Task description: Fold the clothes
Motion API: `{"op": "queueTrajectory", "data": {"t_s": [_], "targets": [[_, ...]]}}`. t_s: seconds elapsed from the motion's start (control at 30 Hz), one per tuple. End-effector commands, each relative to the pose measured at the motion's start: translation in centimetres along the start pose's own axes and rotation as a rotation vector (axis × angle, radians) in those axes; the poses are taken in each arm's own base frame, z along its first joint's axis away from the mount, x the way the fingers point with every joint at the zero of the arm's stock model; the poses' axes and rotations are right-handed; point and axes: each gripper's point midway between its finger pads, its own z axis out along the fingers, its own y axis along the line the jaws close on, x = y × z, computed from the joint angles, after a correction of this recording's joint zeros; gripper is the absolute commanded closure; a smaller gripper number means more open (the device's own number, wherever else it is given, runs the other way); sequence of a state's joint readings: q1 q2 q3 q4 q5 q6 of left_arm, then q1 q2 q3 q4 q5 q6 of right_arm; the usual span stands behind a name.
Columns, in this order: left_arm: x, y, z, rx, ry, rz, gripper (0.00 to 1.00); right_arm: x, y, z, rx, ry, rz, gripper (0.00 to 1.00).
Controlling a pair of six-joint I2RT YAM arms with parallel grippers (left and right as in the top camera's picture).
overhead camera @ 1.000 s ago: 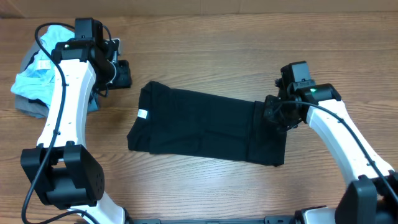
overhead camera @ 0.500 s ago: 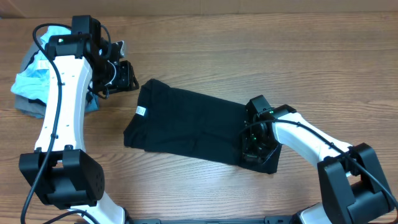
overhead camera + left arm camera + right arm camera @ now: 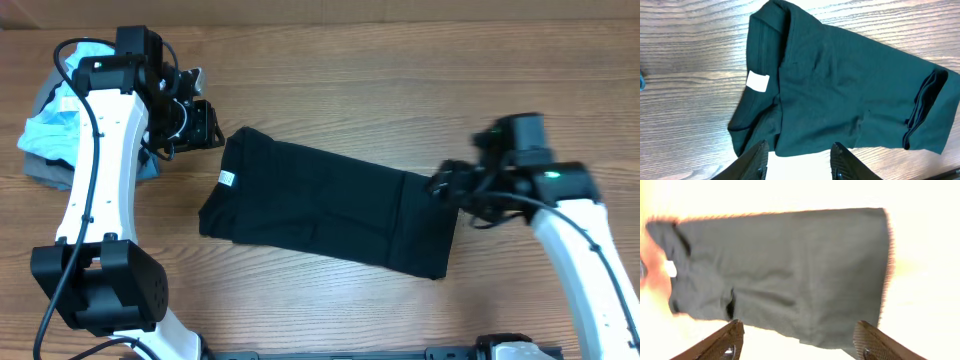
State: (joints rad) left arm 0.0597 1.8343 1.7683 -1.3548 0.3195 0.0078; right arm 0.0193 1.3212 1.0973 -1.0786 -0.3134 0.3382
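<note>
Right gripper (image 3: pixel 440 186) (jaws apart) withdrew; T-shirt (image 3: pixel 320 205) lies folded.

The left arm (image 3: pixel 95 185) rises from its base at the near left and reaches to the far left of the table. Its wrist is bent so the left gripper (image 3: pixel 203 124) points right. In the wrist view its fingers (image 3: pixel 752 161) stand moderately apart. The right arm (image 3: pixel 578 250) reaches in from the near right. The right gripper (image 3: pixel 447 186) points left and is blurred in the overhead view. Its fingers (image 3: pixel 722 342) are spread wide.
</note>
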Motion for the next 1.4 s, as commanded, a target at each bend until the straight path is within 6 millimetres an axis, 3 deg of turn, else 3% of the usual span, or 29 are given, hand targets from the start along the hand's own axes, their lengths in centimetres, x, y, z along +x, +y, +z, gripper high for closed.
{"op": "queueTrajectory", "data": {"t_s": [0.0, 0.17, 0.3, 0.43, 0.6, 0.83, 0.9, 0.93, 1.03, 1.2, 1.33, 1.37], "targets": [[-0.6, -0.4, -0.6, 0.014, -0.025, 0.053, 0.55, -1.0, -2.5, 0.2, -0.026, 0.019, 0.083, 0.26], [-0.7, -0.4, -0.5, 0.013, -0.026, 0.059, 0.54, -0.4, -6.7, 2.7, -0.038, 0.115, 0.196, 0.25], [-0.8, -0.5, -0.5, 0.013, -0.032, 0.061, 0.53, 1.4, -7.3, 5.8, -0.151, 0.233, 0.214, 0.25], [-0.9, -0.5, -0.5, 0.013, -0.034, 0.062, 0.53, 2.8, -8.4, 8.4, -0.153, 0.294, 0.248, 0.26], [-1.0, -0.5, -0.5, 0.013, -0.041, 0.064, 0.53, 3.9, -8.6, 10.0, -0.192, 0.300, 0.255, 0.28], [-1.4, -0.5, -0.6, 0.013, -0.056, 0.070, 0.53, 6.2, -7.7, 11.7, -0.314, 0.296, 0.258, 0.47], [-1.5, -0.5, -0.6, 0.013, -0.059, 0.071, 0.53, 6.3, -7.4, 12.2, -0.347, 0.271, 0.240, 0.58], [-1.5, -0.5, -0.6, 0.013, -0.059, 0.071, 0.53, 6.1, -7.4, 12.3, -0.351, 0.259, 0.231, 0.62], [-1.5, -0.5, -0.6, 0.013, -0.058, 0.070, 0.53, 5.2, -7.5, 12.2, -0.354, 0.231, 0.218, 0.94], [-1.2, -0.5, -0.5, 0.013, -0.049, 0.069, 0.53, 2.4, -8.5, 10.6, -0.303, 0.193, 0.249, 0.96], [-1.2, -0.5, -0.5, 0.013, -0.048, 0.068, 0.53, -0.7, -10.9, 7.6, -0.117, 0.152, 0.267, 0.96], [-1.2, -0.5, -0.5, 0.013, -0.048, 0.068, 0.53, -2.2, -11.8, 5.6, -0.034, 0.129, 0.281, 0.96]]}}
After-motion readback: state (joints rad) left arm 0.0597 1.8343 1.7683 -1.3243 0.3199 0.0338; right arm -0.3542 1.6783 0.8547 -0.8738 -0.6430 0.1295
